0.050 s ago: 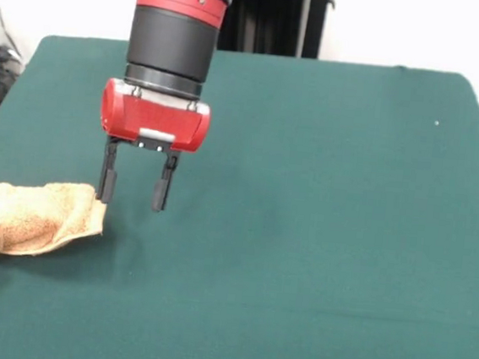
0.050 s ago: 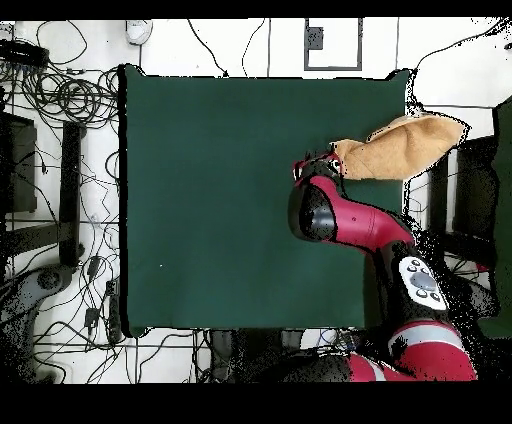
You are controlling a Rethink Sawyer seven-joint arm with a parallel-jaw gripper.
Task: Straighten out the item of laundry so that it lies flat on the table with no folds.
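The item of laundry, a tan terry towel, lies bunched and folded at the table's left edge in the front view, part of it past the picture's side. My gripper hangs just right of the towel's near corner, open, nothing between its fingers. The finger on the left in the front view stands right at the towel's tip; whether it touches I cannot tell. From overhead the towel reaches over the right edge of the table, and the gripper sits at its left end.
The red arm reaches in from the bottom right in the overhead view. Tangled cables lie on the floor left of the table. Dark equipment stands beside the table's right edge, close to the towel.
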